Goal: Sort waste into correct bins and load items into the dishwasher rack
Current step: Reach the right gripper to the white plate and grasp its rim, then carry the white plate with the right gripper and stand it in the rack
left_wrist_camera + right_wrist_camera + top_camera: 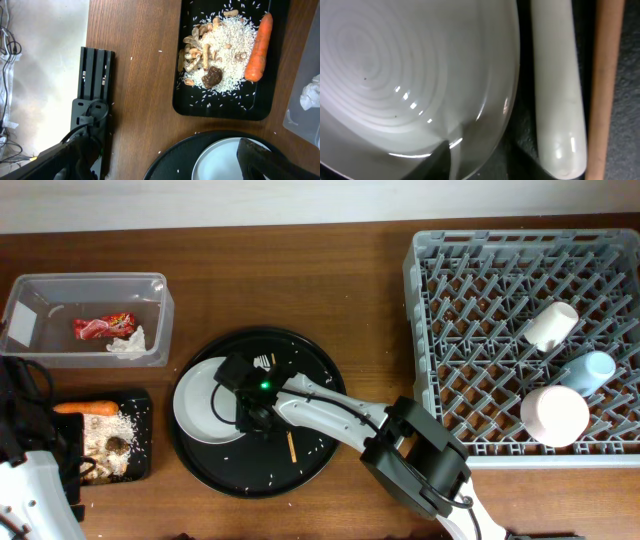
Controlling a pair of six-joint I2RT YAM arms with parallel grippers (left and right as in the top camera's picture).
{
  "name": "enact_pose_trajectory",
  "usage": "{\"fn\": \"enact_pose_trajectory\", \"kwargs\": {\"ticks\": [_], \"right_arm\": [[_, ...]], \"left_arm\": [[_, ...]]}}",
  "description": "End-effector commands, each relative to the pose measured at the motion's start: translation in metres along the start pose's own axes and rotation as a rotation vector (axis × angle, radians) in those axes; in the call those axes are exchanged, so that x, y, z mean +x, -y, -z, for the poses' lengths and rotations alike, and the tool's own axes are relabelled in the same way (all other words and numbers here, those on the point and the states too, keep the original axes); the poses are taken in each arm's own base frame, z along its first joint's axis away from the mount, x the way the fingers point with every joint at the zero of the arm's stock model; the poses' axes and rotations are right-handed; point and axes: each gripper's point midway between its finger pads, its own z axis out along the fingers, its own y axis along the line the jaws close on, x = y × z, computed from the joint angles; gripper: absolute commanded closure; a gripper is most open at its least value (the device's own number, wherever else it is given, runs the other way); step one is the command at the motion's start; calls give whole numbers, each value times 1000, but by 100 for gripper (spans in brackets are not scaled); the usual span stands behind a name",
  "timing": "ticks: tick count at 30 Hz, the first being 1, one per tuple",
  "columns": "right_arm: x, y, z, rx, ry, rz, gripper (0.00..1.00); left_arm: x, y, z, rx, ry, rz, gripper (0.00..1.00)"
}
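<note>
Overhead, the clear tub [90, 277] at the far left of the counter [300, 280] holds the red wrapper [100, 327] and the white tissue [128, 343] side by side. Just below it the black tray [220, 110] carries a bed of rice [227, 37], with the carrot [257, 47] along one edge, brown scraps [195, 47] on the other side and the dark lump [212, 76] between them. The round tray [310, 370] in the middle, speckled with loose grains, holds the plate [195, 415], the fork [555, 100] and a chopstick [291, 447]; close up, fork and chopstick lie parallel just beside the plate's rim. The rack [470, 310] on the right contains a tilted white cup [551, 326], a blue cup [593, 370] and a bowl [555, 415]. The left fingers [265, 160] are spread wide above the counter, near the round tray. The right fingers [228, 372] sit over the plate; whether they pinch it cannot be told.
</note>
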Motion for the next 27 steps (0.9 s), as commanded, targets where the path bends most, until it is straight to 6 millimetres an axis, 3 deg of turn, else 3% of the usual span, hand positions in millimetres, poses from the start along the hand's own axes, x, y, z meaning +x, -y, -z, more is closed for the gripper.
{"fn": "enact_pose_trajectory", "kwargs": {"ticks": [1,7,9,13,18,22,27], "right_arm": [[-6,6,-1,42,18,-6,71],[-11,7,8,63,22,-14,84],[-10,7,8,64,17,-15,96],[-8,5,9,51,4,-16,96],[-15,8,26,42,16,-32,96],[-24,8,59,10,43,14,96],[-40,9,117,-53,113,55,96]], "left_arm": [[-1,-3,0,0,4,19,1],[-1,-3,0,0,4,19,1],[-1,-3,0,0,4,19,1],[-1,-3,0,0,4,19,1],[-1,-3,0,0,4,19,1],[-1,-3,0,0,4,19,1],[-1,-3,0,0,4,19,1]]}}
